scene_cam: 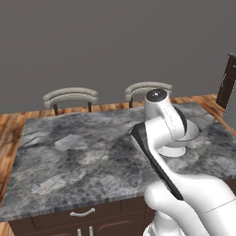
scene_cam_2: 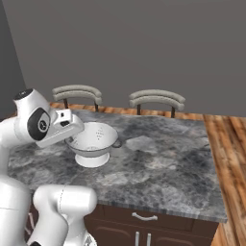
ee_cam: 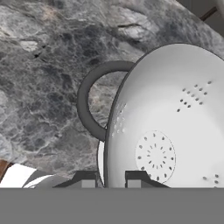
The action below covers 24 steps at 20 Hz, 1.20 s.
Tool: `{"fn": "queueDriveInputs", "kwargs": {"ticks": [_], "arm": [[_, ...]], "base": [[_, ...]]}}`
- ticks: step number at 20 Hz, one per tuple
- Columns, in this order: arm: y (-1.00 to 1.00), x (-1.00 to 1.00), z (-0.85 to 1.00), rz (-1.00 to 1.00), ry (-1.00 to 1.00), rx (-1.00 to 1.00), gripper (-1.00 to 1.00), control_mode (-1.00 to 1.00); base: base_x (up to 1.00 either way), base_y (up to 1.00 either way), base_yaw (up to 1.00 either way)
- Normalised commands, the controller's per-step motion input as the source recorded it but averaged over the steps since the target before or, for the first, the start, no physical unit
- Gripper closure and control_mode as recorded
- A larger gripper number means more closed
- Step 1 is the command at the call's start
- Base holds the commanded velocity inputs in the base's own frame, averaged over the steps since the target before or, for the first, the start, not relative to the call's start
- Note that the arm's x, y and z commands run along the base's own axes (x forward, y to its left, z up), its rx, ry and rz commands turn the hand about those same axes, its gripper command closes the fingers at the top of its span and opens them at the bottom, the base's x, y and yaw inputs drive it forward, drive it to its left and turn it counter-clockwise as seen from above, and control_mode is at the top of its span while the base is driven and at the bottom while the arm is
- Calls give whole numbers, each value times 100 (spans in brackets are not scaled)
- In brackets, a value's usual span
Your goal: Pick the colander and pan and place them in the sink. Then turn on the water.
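The colander (scene_cam_2: 94, 139) is a white perforated bowl on a ring foot, standing on the grey marble counter (scene_cam_2: 163, 166). In the left base view my arm hides most of the colander (scene_cam: 190, 134). My gripper (ee_cam: 110, 180) is shut on the colander's near rim, one fingertip inside the bowl and one outside. The hand (scene_cam_2: 61, 126) reaches in from the left over that rim. A grey loop handle (ee_cam: 84, 107) sticks out from the colander's (ee_cam: 175, 131) side. The pan, the sink and the water are out of view.
Two stools with curved pale backs (scene_cam_2: 77, 92) (scene_cam_2: 157, 98) stand behind the island. Dark drawers with metal pulls (scene_cam_2: 144, 217) run below the counter's front edge. A dark cabinet (scene_cam: 228, 83) stands at the far right. Wooden floor surrounds the island.
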Motion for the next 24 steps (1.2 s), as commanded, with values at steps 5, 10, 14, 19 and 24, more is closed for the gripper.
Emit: {"fn": "queueDriveInputs", "kwargs": {"ticks": [5, 10, 14, 19, 24], "arm": [[0, 0, 32, 6, 0, -7, 100, -100], [0, -1, 32, 3, 0, -8, 100, -100], [0, -5, 27, 1, 0, -2, 100, -100], [0, -12, 18, 0, 0, 0, 100, -100], [-3, -10, 2, 0, 0, 0, 100, 100]], "base": [[0, 0, 0], [0, 0, 0], [0, 0, 0], [0, 0, 0], [-30, -11, 0]]}}
